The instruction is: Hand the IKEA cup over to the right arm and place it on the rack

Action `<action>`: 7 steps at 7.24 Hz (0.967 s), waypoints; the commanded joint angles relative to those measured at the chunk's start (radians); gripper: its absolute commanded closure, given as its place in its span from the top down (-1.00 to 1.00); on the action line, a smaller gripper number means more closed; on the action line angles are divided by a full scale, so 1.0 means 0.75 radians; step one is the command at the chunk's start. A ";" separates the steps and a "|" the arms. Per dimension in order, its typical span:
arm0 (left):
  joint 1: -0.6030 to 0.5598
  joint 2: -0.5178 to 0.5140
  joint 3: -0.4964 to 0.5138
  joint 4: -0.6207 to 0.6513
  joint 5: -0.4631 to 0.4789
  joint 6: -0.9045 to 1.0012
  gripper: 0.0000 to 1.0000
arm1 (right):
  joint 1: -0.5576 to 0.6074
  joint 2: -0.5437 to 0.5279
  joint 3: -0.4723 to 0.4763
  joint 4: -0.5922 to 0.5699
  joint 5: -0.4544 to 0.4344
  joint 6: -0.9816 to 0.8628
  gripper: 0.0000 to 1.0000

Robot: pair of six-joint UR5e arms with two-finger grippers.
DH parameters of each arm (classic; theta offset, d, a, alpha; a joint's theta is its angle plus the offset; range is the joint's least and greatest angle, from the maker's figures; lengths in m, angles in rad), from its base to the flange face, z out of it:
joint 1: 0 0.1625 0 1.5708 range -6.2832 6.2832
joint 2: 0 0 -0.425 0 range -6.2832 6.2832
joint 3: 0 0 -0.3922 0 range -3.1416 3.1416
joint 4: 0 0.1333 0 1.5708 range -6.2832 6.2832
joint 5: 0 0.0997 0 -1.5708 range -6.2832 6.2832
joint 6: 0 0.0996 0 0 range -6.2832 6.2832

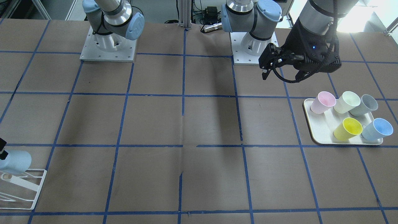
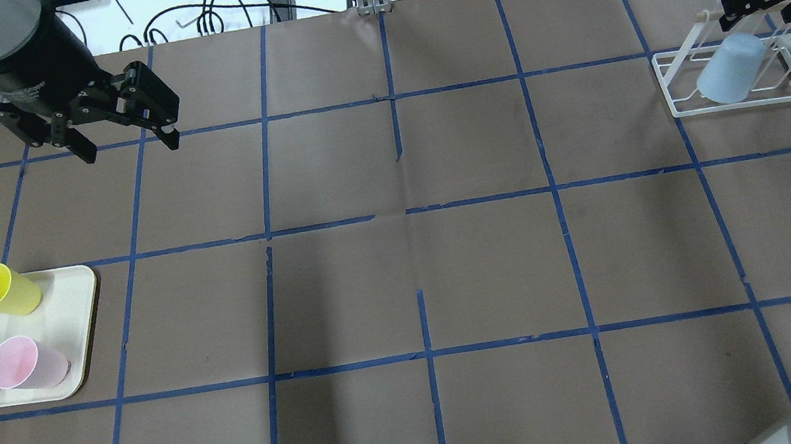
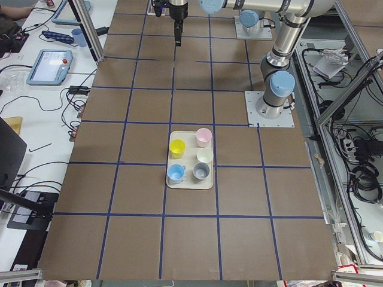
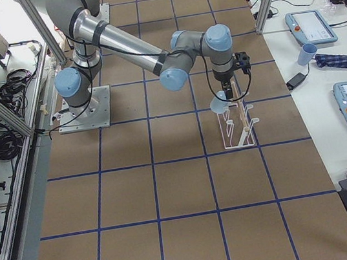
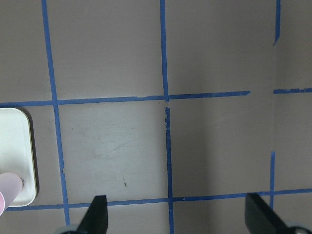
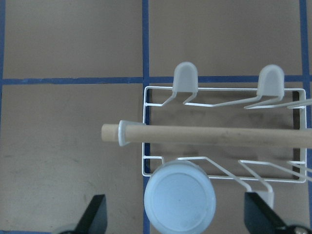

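- Near left: cream tray (image 2: 79, 321) holds yellow cup (image 2: 0, 289), pink cup (image 2: 26, 363) and others, mouths up.
- Beyond it: left gripper (image 2: 129, 145) hangs above the table (image 2: 411, 288), fingers spread, nothing between them.
- Far right: IKEA cup (image 2: 731, 79) sits base-up, tilted, on a peg of the rack (image 2: 674, 97).
- Right gripper (image 2: 757, 18) hovers above that cup, fingers wide apart, not touching it.

The rack (image 1: 26, 184) runs off the front view's left edge (the IKEA cup (image 1: 15, 161) too).
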 commanded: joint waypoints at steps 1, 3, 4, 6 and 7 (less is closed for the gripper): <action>0.001 0.005 -0.002 0.000 -0.002 0.003 1.00 | 0.005 -0.116 -0.047 0.257 -0.018 0.010 1.00; 0.003 0.027 -0.023 0.000 0.002 0.005 1.00 | 0.007 -0.255 -0.076 0.495 -0.093 0.014 1.00; 0.003 0.025 -0.023 0.003 0.004 0.015 1.00 | 0.007 -0.345 -0.076 0.660 -0.158 0.021 1.00; 0.003 0.027 -0.025 0.013 0.002 0.015 1.00 | 0.005 -0.474 -0.048 0.827 -0.177 0.027 1.00; 0.007 0.027 -0.023 0.013 0.006 0.033 1.00 | 0.005 -0.487 -0.054 0.852 -0.181 0.051 1.00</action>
